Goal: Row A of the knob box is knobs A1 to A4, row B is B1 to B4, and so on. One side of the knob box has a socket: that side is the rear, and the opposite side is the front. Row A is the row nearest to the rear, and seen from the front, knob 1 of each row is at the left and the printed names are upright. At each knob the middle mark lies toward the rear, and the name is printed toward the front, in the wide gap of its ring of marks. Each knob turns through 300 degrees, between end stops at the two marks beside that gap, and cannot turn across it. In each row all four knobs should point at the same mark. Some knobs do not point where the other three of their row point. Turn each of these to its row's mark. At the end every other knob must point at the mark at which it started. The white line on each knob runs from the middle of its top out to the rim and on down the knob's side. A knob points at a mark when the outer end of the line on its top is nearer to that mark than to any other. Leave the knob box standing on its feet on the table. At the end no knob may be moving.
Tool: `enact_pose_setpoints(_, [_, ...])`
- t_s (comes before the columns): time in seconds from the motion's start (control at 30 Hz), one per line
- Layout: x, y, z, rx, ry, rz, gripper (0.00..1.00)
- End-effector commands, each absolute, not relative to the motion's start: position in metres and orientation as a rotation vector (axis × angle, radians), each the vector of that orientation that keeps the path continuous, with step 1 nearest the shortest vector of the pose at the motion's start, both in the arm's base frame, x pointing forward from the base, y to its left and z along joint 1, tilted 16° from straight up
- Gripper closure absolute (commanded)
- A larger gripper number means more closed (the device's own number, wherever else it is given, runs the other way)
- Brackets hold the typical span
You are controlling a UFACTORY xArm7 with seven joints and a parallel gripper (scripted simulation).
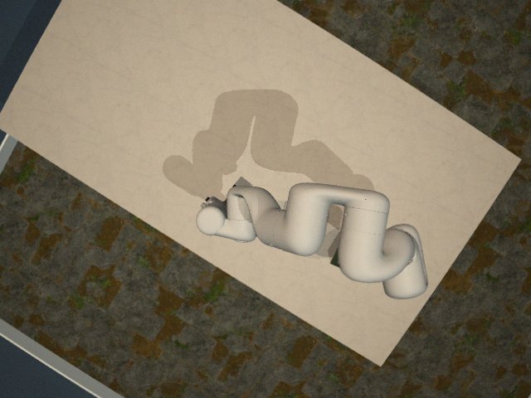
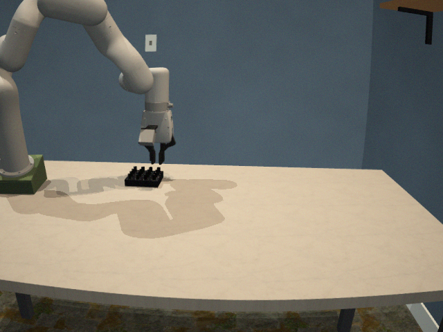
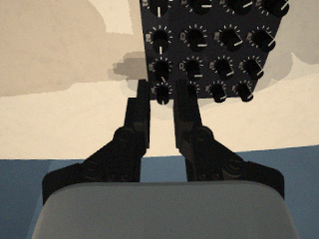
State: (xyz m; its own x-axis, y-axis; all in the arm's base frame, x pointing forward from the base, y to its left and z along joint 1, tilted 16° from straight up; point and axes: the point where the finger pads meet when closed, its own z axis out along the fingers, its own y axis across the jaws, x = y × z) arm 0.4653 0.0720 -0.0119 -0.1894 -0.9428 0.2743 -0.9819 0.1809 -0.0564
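Observation:
The black knob box (image 2: 141, 183) (image 3: 175, 54) stands on the table; the arm hides nearly all of it in the top view. My gripper (image 2: 156, 163) (image 3: 161, 94) hangs just above the knobs, pointing down, fingers partly apart with nothing between them. In the wrist view row D is the left column. Lines on D1 (image 3: 159, 4), D2 (image 3: 159, 38) and D4 (image 3: 162, 93) point down the picture; the line on D3 (image 3: 160, 68) slants slightly right. The visible row C lines, as on C2 (image 3: 193, 38), point right. Knob C4 is mostly behind the right finger.
The table (image 1: 129, 55) (image 2: 286, 232) carries the box and the arm's green base (image 2: 21, 185). A blue wall (image 2: 268, 89) stands behind the table in the exterior view. The arm's shadow falls beside the box. The box lies near one long table edge.

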Motion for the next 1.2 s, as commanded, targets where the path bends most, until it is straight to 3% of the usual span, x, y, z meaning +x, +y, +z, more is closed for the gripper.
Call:
enact_pose_setpoints(0.0, [0.4663,0.0740,-0.0068,1.878,-2.273,0.330,0.81])
enact_pose_setpoints(0.67, [0.4662,0.0748,-0.0044,1.896,-2.256,0.327,0.81])
enact_pose_setpoints(1.17, [0.4646,0.0769,-0.0017,2.323,-1.747,0.249,0.81])
